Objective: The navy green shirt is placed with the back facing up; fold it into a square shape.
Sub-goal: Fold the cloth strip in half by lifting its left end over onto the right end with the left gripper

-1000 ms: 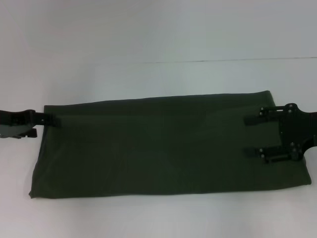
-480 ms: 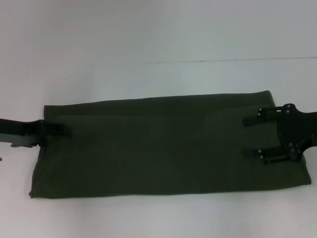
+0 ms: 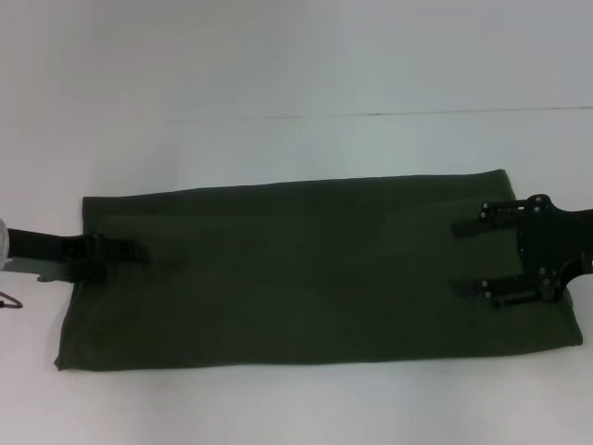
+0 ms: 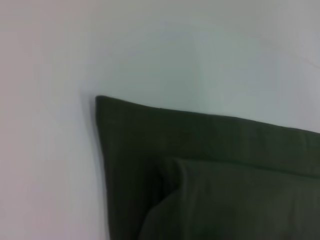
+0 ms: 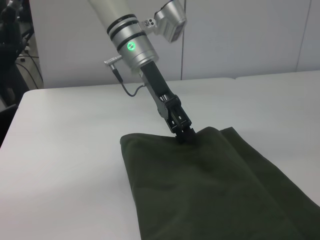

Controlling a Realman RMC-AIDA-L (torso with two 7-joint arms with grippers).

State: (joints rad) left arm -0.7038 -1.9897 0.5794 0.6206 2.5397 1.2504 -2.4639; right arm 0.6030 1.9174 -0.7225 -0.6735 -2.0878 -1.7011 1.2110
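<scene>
The shirt lies folded in a long band across the table. The left gripper is open, low at its left edge; the right gripper, jaws spread, rests on its right end.

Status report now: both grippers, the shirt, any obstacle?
Left gripper low on shirt's left edge. Right gripper open over right end. Navy green shirt a long flat strip. No obstacle seen.

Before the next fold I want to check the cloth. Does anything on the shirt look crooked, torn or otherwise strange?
No tear or stain shows. The navy green shirt lies as a long band, slightly skewed on the white table, far edge rising toward the right gripper. At the left gripper the end looks slightly bunched.
</scene>
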